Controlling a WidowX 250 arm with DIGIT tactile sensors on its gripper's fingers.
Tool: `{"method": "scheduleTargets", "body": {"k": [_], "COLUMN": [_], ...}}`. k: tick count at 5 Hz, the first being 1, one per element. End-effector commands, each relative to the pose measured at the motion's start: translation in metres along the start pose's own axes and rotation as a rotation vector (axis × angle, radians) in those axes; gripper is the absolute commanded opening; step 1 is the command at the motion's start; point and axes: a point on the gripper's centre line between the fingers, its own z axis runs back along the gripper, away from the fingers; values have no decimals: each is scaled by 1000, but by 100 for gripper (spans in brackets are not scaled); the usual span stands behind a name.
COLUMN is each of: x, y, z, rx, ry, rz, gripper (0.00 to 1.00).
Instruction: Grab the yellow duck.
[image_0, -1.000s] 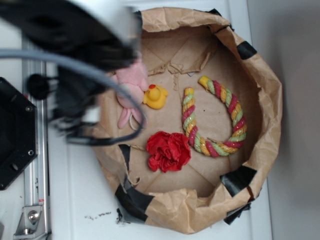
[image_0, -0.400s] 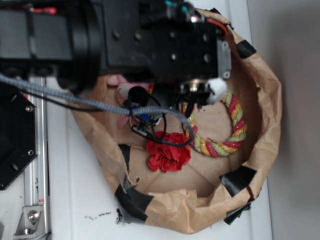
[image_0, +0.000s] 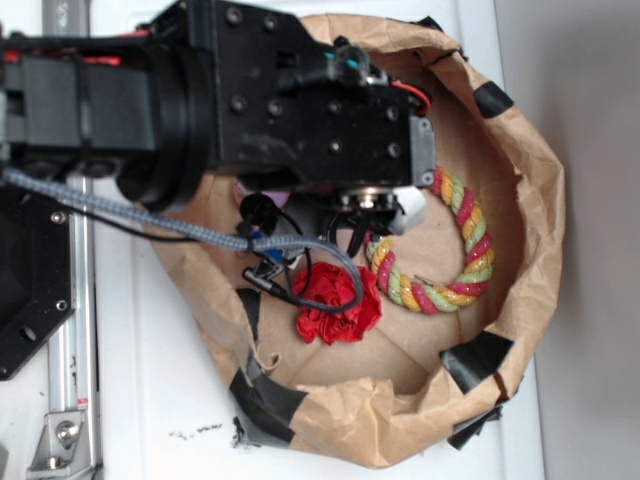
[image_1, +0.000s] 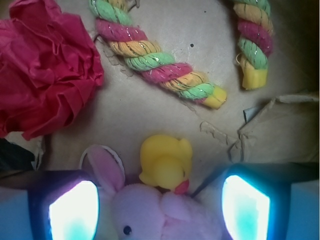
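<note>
Gripper (image_1: 160, 207) fingers stand spread apart above the paper-lined basket (image_0: 520, 180), nothing held between them; the yellow duck (image_1: 166, 162) lies between them, touching the pink bunny (image_1: 155, 210), near the rope (image_1: 160, 62).

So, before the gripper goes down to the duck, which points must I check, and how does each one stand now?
1. Gripper open: ok; both fingers stand apart.
2. Yellow duck in sight: ok in the wrist view; hidden under the arm in the exterior view.
3. Duck centred between the fingers: ok, roughly.
4. Duck free of neighbours: not ok; the pink bunny touches it.
5. Rope and red cloth clear of the duck: ok.
6. Height above the duck: cannot tell.
</note>
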Motion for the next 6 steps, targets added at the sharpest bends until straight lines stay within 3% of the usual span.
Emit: {"method": "scheduleTargets", "body": {"k": [1, 3, 4, 5, 6], "x": [6, 6, 9, 11, 13], "y": [-4, -4, -14, -11, -11], "z": [8, 8, -2, -6, -13], "rx": [18, 18, 25, -9, -17], "ry": [-29, -29, -115, -228, -221], "rz": [-3, -3, -40, -76, -93], "gripper": [100, 100, 100, 100, 100]}}
